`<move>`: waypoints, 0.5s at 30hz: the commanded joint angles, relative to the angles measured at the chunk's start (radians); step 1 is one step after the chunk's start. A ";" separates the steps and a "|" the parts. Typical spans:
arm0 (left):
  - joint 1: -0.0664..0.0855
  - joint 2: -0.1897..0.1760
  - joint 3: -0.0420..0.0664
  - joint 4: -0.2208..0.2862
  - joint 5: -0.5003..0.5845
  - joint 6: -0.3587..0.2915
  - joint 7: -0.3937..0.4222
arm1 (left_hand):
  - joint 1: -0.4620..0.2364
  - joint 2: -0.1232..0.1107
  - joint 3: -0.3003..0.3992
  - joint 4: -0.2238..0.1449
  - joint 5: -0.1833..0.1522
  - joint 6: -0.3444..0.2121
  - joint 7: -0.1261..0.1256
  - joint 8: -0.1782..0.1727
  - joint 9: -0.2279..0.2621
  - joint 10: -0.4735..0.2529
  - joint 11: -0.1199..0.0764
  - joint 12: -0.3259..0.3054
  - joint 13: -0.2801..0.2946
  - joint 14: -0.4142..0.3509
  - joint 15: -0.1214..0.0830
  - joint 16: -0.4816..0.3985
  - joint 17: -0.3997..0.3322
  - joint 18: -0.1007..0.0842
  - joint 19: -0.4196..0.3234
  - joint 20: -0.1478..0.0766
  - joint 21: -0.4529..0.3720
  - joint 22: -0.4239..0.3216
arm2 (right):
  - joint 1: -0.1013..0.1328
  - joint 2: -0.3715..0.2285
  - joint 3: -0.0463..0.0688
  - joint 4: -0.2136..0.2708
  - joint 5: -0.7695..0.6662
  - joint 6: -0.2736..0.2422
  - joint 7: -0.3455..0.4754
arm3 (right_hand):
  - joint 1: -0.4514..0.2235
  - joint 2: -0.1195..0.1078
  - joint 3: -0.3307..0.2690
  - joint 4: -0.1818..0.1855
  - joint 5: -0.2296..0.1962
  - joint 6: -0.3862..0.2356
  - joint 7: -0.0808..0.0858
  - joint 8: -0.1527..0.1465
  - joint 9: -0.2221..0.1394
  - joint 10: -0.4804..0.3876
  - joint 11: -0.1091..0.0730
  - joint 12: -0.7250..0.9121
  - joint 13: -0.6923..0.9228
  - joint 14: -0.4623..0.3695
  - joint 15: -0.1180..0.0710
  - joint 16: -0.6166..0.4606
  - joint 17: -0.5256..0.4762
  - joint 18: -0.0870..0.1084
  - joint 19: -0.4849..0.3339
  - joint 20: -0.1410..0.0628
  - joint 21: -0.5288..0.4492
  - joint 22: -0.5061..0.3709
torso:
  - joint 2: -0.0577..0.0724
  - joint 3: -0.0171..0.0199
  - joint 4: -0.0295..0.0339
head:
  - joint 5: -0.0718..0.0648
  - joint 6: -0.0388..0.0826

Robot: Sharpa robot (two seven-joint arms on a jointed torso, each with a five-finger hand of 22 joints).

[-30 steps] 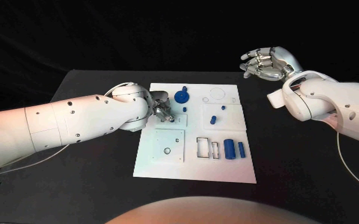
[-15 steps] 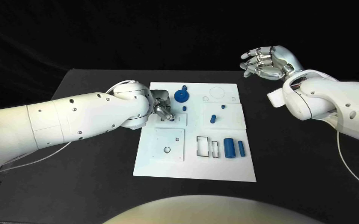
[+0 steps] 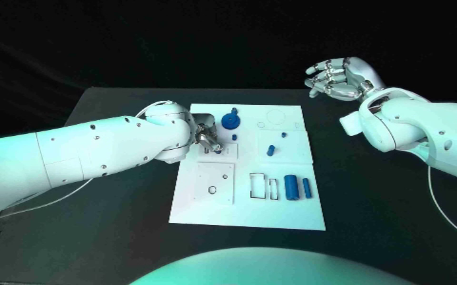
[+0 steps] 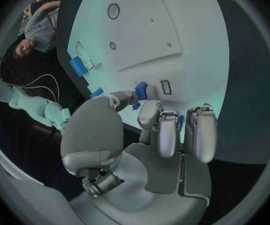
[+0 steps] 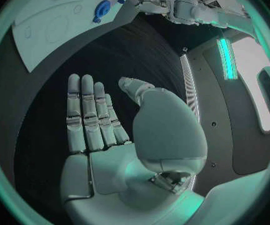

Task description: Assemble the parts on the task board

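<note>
Task board [image 3: 249,216] lying flat at centre of black bench [image 3: 114,232]. L hand [image 3: 208,140] reaching over board's left edge, its fingers [image 4: 142,91] pinching a small blue part [image 4: 140,90] well above the white surface. R hand [image 3: 338,80] hovering well apart beyond the board's far right corner, fingers [image 5: 87,110] partly curled and side by side, holding nothing. Blue gear [image 3: 230,123] sitting near far edge; two blue cylinders [image 3: 298,189] lying side by side w/ rectangular slots beside them, near board's front.

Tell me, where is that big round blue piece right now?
In the head view the round blue part stands near the task board's far edge, just beyond the left hand.
</note>
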 commanded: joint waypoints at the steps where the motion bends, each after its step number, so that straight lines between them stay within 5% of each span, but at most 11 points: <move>1: -0.005 0.005 -0.004 -0.001 0.017 0.042 -0.005 | -0.014 0.001 0.068 -0.075 -0.004 0.029 -0.025 -0.001 -0.001 0.005 -0.002 0.006 0.005 0.106 -0.008 0.004 0.263 -0.005 0.031 -0.010 0.004 0.119 | 0.000 0.001 0.000 0.001 -0.006 0.009 0.012 | -0.011 0.003 -0.007 0.001 0.006 0.004 0.029 0.005 -0.001 -0.004 0.005 -0.003 -0.001 0.001 0.006 -0.006 -0.001 0.011 0.002 0.002 -0.005 -0.001 | 0.000 -0.0003 0.0004 | -0.001 -0.002; 15: -0.005 0.009 -0.004 -0.012 0.020 0.041 -0.004 | -0.041 0.002 0.019 -0.038 -0.012 0.039 -0.029 -0.005 -0.005 0.006 -0.004 0.011 0.013 0.106 -0.011 0.004 0.263 -0.006 0.032 -0.012 0.004 0.121 | 0.000 0.001 0.000 0.001 -0.005 0.008 0.013 | -0.019 0.003 -0.014 0.006 -0.006 0.004 0.029 0.006 -0.004 -0.004 0.005 -0.002 -0.009 0.002 0.007 -0.012 -0.002 0.011 0.005 0.003 -0.011 -0.010 | -0.001 -0.0005 0.0006 | -0.003 -0.003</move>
